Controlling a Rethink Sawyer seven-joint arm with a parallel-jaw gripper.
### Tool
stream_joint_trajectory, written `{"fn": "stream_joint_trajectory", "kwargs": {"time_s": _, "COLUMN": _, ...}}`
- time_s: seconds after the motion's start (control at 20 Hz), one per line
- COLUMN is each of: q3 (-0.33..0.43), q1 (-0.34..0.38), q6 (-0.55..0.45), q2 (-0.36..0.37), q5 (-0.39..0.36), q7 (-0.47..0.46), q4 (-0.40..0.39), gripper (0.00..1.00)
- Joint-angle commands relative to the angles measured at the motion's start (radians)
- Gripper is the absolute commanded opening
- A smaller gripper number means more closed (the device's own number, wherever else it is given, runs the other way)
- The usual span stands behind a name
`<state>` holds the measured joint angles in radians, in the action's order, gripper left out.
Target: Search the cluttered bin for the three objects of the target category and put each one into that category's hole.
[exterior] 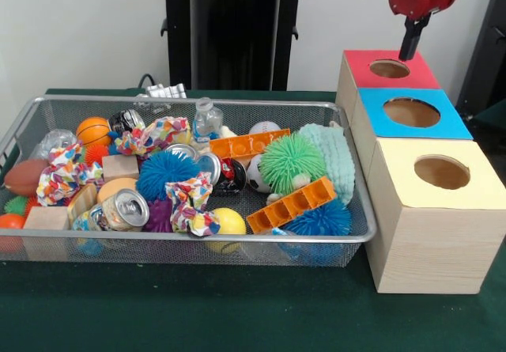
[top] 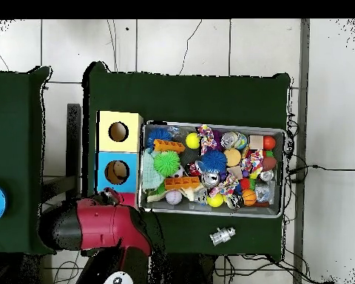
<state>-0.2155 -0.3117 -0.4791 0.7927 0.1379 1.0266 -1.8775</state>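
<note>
The wire-mesh bin (exterior: 360,202) sits on the green cloth, full of clutter; it also shows in the overhead view (top: 276,214). A rounded yellow toy (exterior: 230,221) lies at the bin's near edge, half under a patterned cloth knot; I cannot tell what animal it is. It shows in the overhead view (top: 193,140), with another yellow piece (top: 216,200) at the opposite side. No duckling beak shows. My gripper (exterior: 409,48) hangs outside the bin, just above the red-topped box's hole (exterior: 389,69). Nothing shows in it. In the overhead view the red arm (top: 99,222) hides it.
Three wooden boxes with holes stand beside the bin: red top (exterior: 419,71), blue top (exterior: 451,119), yellow top (exterior: 395,170). The bin holds spiky balls (exterior: 291,160), orange blocks (exterior: 294,203), cans (exterior: 125,208), a water bottle (exterior: 207,119). A small metal part (top: 222,236) lies behind the bin.
</note>
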Motion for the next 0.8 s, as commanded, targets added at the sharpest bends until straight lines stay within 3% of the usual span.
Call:
{"fn": "stream_joint_trajectory", "kwargs": {"time_s": 0.05, "q3": 0.024, "q1": 0.045, "q6": -0.019, "q2": 0.015, "q5": -0.018, "q7": 0.207, "q4": -0.04, "gripper": 0.0}}
{"fn": "stream_joint_trajectory", "kwargs": {"time_s": 0.1, "q3": 0.039, "q1": 0.059, "q6": 0.031, "q2": 0.02, "q5": -0.017, "q7": 0.204, "q4": -0.067, "gripper": 0.0}}
{"fn": "stream_joint_trajectory", "kwargs": {"time_s": 0.15, "q3": 0.101, "q1": 0.111, "q6": 0.153, "q2": 0.041, "q5": -0.008, "q7": 0.19, "q4": -0.129, "gripper": 0.0}}
{"fn": "stream_joint_trajectory", "kwargs": {"time_s": 0.25, "q3": 0.192, "q1": 0.203, "q6": 0.306, "q2": 0.077, "q5": -0.033, "q7": 0.171, "q4": -0.212, "gripper": 0.0}}
{"fn": "stream_joint_trajectory", "kwargs": {"time_s": 0.35, "q3": 0.275, "q1": 0.301, "q6": 0.345, "q2": 0.142, "q5": -0.046, "q7": 0.138, "q4": -0.287, "gripper": 0.0}}
{"fn": "stream_joint_trajectory", "kwargs": {"time_s": 0.5, "q3": 0.335, "q1": 0.37, "q6": 0.352, "q2": 0.177, "q5": -0.065, "q7": 0.132, "q4": -0.304, "gripper": 0.0}}
{"fn": "stream_joint_trajectory", "kwargs": {"time_s": 0.6, "q3": 0.306, "q1": 0.342, "q6": 0.295, "q2": 0.164, "q5": -0.066, "q7": 0.129, "q4": -0.242, "gripper": 0.0}}
{"fn": "stream_joint_trajectory", "kwargs": {"time_s": 0.8, "q3": 0.308, "q1": 0.346, "q6": 0.237, "q2": 0.167, "q5": -0.066, "q7": 0.127, "q4": -0.198, "gripper": 0.0}}
